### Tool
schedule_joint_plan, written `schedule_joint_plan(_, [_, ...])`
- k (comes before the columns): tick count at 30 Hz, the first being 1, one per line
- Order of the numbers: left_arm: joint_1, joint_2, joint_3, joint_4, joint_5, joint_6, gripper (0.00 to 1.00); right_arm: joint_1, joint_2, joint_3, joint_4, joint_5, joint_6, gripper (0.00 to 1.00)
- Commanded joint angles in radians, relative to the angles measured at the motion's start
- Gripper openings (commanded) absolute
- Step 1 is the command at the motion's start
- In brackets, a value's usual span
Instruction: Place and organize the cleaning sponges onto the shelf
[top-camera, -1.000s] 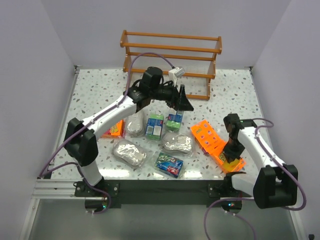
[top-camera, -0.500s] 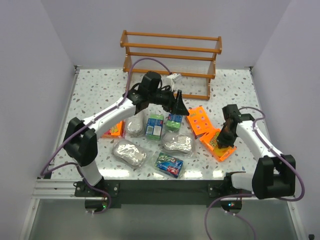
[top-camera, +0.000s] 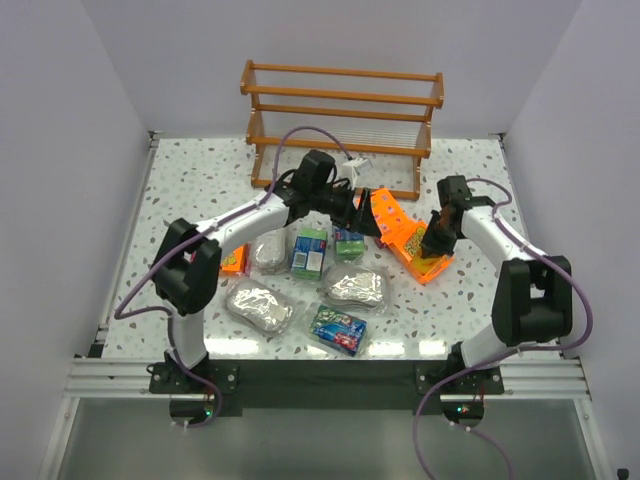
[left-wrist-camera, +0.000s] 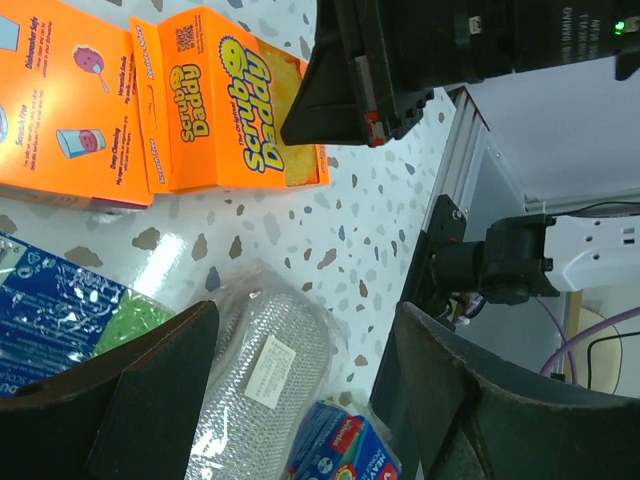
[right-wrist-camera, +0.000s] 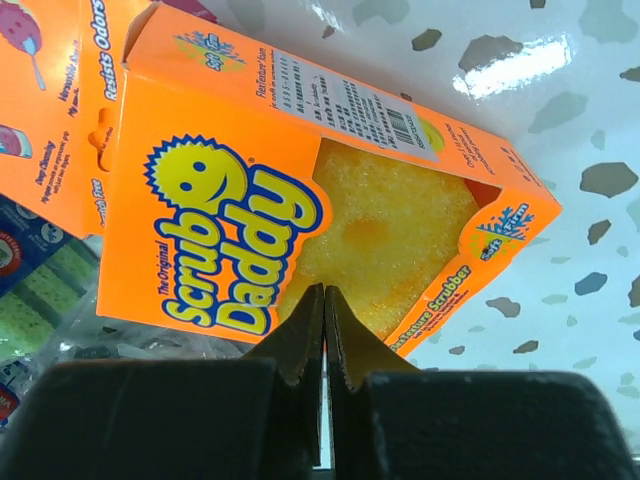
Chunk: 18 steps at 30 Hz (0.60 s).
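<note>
Orange pack (right-wrist-camera: 230, 200) at closed right pincer (right-wrist-camera: 323, 292)

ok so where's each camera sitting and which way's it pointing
Top external: fixed above and behind the arm bases, looking down over the table to the shelf; both arms show.
Left wrist: on the left arm, looking down past the open left gripper at a silvery pack and the orange Scrub Daddy pack.
Right wrist: on the right arm, looking down over the shut right gripper.
Shared: both wrist views show that orange pack.
</note>
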Motion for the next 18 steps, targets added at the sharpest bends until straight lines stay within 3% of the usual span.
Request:
schedule_joint_plan(1, [0.006, 0.049, 0.089, 0.013, 0.038, -0.01, 0.77, 0.003, 0.003, 0.047, 0.055, -0.05, -0.053, 0.0])
schedule_joint_plan(5, [0.006, 0.06, 0.123, 0.026, 0.043, -0.025, 0.78, 0.003, -0.102, 0.067, 0.038, -0.064, -0.059, 0.0])
schedule_joint_plan(8, [0.006, 0.054, 0.118, 0.039, 0.047, -0.033, 0.78, 0.005, -0.187, 0.103, -0.047, 0.014, -0.047, 0.23])
schedule_joint_plan(10, [0.006, 0.048, 0.11, 0.045, 0.05, -0.041, 0.78, 0.005, -0.21, 0.116, -0.112, 0.066, -0.041, 0.46])
schedule_joint_plan(12, [0.006, 0.032, 0.095, 0.059, 0.054, -0.053, 0.78, 0.005, -0.222, 0.12, -0.163, 0.104, -0.016, 0.58])
schedule_joint_plan(14, [0.006, 0.014, 0.077, 0.068, 0.055, -0.059, 0.78, 0.005, -0.236, 0.09, -0.235, 0.198, 0.027, 0.7])
schedule_joint_plan(18, [0.008, -0.021, 0.049, 0.07, 0.051, -0.059, 0.78, 0.0, -0.293, -0.04, -0.226, 0.259, 0.1, 0.78])
